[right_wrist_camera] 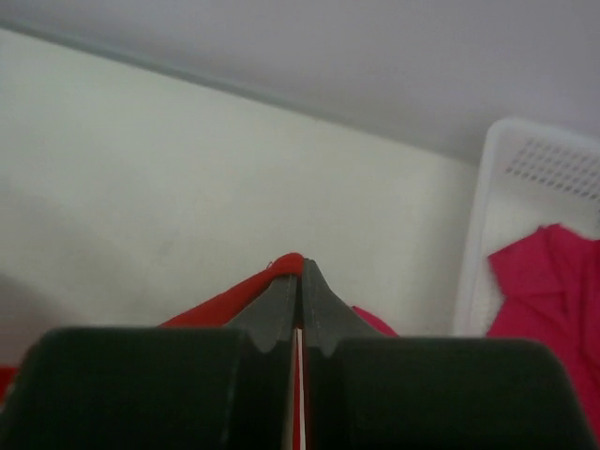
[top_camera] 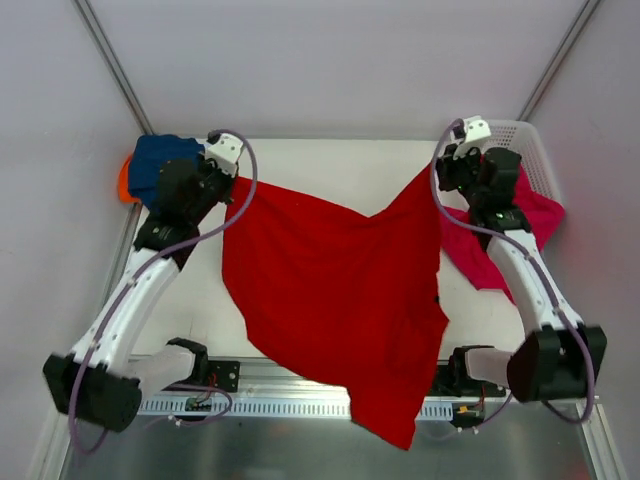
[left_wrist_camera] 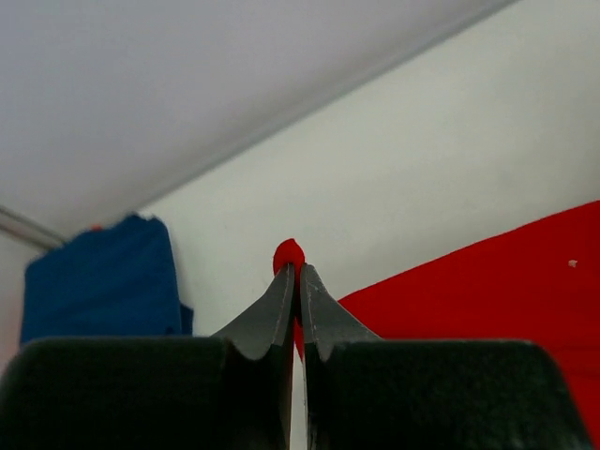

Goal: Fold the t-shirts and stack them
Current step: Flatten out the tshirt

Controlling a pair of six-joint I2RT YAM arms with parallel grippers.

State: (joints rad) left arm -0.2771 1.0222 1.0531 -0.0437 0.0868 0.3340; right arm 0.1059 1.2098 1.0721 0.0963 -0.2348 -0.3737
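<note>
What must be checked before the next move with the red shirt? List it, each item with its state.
1. Hold of left gripper on red shirt: ok, shut on a corner.
2. Hold of right gripper on it: ok, shut on its edge.
3. All of it on the table: not ok, its near end hangs over the front edge.
4. Gap to navy shirt: ok, bare table between them.
5. Gap to pink shirt: cannot tell, their edges run close beside the right arm.
</note>
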